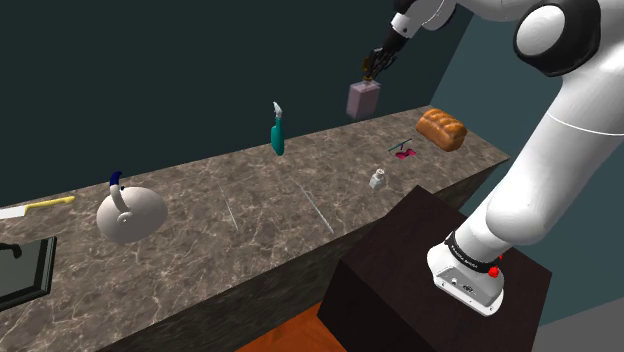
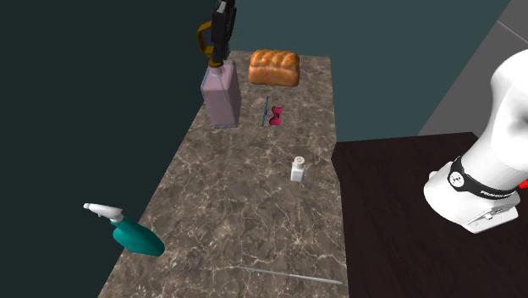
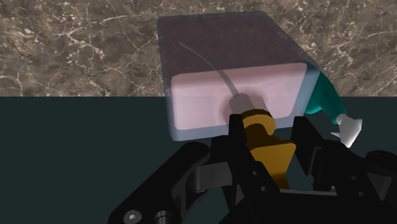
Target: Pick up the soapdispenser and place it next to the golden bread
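Shoulder view: the all-black two-finger gripper (image 1: 378,68) is clamped on the golden pump head of the pale mauve, translucent, box-shaped soap dispenser (image 1: 363,98), which hangs above the brown veined marble counter (image 1: 250,210) by its wall-side edge, apart from the golden-brown bread loaf (image 1: 442,128) at the counter's far end. Its long axis stands close to vertical, pump up and base down. The spout seems to point toward the dark wall, though the fingers hide too much to be sure. Risks noted: the hold takes only the narrow pump, so the heavy body may swing or slip during travel. The body sits close to the wall and could scrape it. A tilted or late release could tip it against the loaf.
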